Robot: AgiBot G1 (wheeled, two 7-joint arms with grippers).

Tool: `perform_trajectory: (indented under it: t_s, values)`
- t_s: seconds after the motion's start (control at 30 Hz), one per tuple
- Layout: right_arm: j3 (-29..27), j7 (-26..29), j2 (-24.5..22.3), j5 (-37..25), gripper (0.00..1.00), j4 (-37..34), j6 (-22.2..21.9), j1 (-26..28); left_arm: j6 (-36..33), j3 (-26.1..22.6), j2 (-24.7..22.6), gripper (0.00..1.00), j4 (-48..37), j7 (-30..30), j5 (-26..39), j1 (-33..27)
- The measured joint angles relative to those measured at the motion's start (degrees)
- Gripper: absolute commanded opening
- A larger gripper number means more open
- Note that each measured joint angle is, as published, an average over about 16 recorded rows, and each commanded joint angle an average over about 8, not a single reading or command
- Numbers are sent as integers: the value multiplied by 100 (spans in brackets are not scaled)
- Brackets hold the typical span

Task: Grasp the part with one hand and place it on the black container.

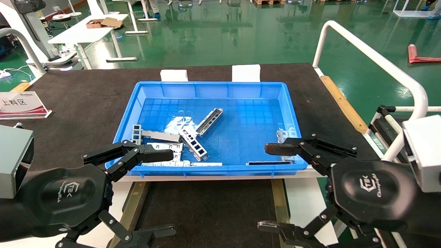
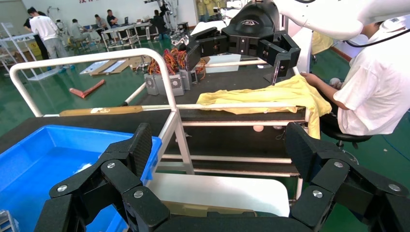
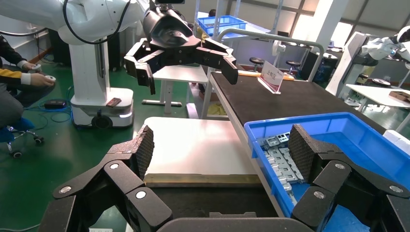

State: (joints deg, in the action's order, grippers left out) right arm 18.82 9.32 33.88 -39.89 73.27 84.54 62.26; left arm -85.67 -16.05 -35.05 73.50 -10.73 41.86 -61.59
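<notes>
Ribbed metal part (image 1: 209, 122) lies in blue bin (image 1: 213, 90); both grippers' fingers spread wide, empty.

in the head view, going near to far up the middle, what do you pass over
black container → blue bin near wall → the part lying in the bin → bin's far wall → white blocks → green floor
</notes>
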Motion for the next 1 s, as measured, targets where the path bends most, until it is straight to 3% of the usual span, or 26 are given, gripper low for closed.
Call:
perform_trajectory:
  t_s: [0.6, 0.87, 1.0]
  values:
    - [0, 0, 0, 0, 78, 0, 0, 0, 0, 0, 0, 100, 0, 0, 0, 0]
    - [0, 0, 0, 0, 100, 0, 0, 0, -1, 0, 0, 100, 0, 0, 0, 0]
    - [0, 0, 0, 0, 100, 0, 0, 0, -1, 0, 0, 100, 0, 0, 0, 0]
